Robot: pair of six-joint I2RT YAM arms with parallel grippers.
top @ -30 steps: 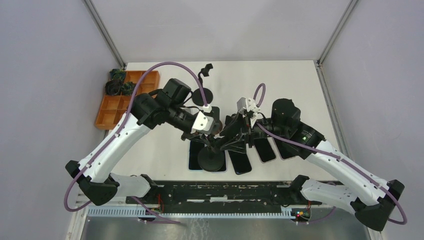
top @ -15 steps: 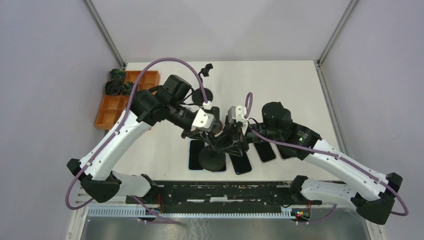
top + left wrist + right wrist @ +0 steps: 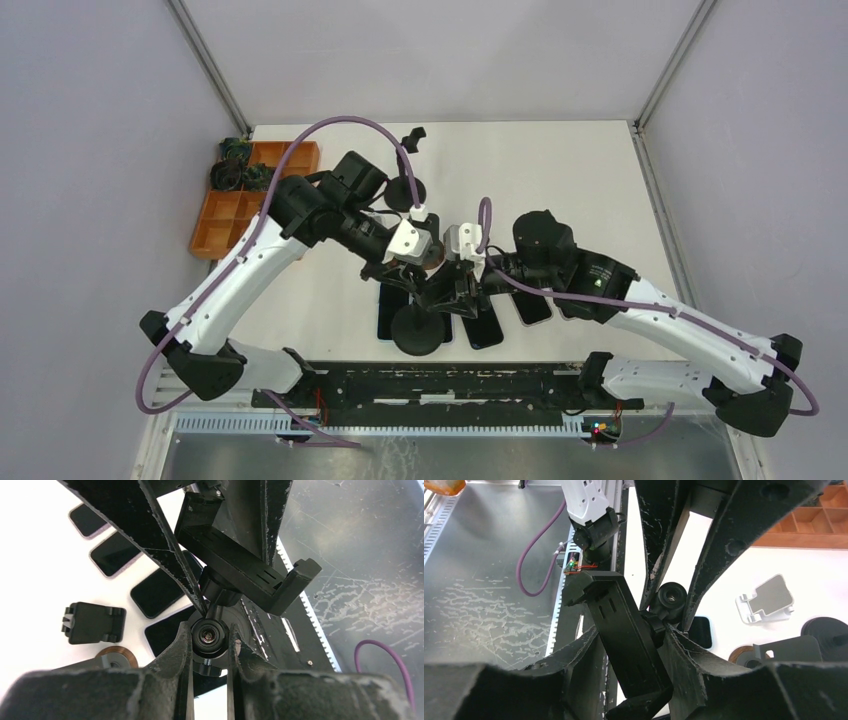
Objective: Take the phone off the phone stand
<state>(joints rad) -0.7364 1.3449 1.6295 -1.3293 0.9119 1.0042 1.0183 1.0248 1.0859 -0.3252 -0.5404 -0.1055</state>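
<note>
Inside my right gripper (image 3: 631, 641) the cradle (image 3: 614, 605) runs lengthwise, grip uncertain; my left gripper (image 3: 209, 646) clamps the neck (image 3: 210, 635).

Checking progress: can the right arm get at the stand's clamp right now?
Likely yes: the right gripper has its fingers either side of the clamp, and the left gripper pinches only the joint behind it, not the clamp itself.

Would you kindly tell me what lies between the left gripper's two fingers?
The black phone stand's round joint knob, pinched between them; the left wrist view shows it.
</note>
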